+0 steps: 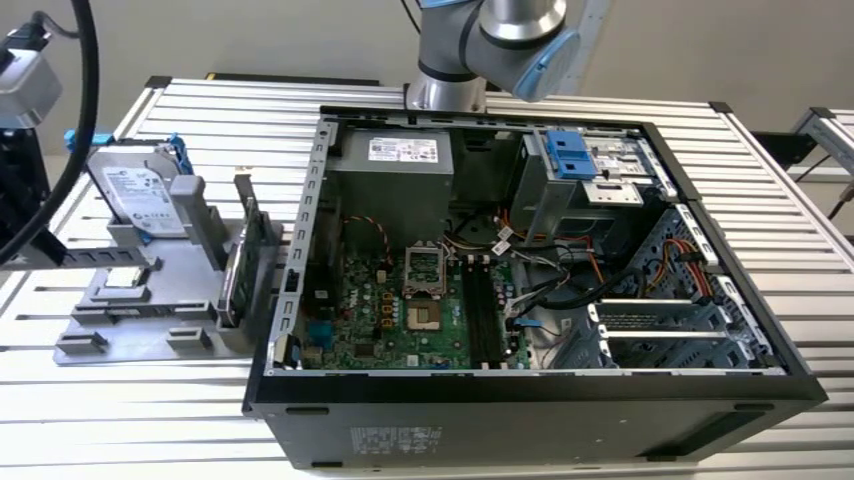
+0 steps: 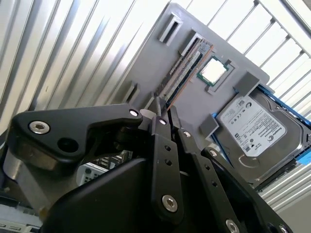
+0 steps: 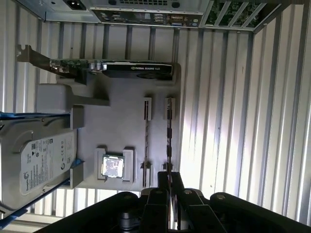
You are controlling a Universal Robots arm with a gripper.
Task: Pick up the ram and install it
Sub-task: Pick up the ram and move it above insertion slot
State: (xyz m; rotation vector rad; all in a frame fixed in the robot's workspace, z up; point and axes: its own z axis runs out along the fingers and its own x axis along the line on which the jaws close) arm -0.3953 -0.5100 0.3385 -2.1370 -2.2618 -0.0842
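Above the gray tray (image 3: 121, 126), your gripper (image 3: 169, 174) has its jaws together and holds the ram. Another ram (image 3: 168, 136) stick stands edge-on in its tray slot. Keep the jaws shut and carry the held ram to the computer's memory slot.

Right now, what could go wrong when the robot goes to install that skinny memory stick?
1. The ram stands edge-on, a very thin strip in the gray holder; if the tool comes down slightly off line, it might miss or bend it.
2. The processor chip sits nearby on the same holder and could get bumped.
3. In the open computer case, loose cables lie near the memory slots and might snag the stick.
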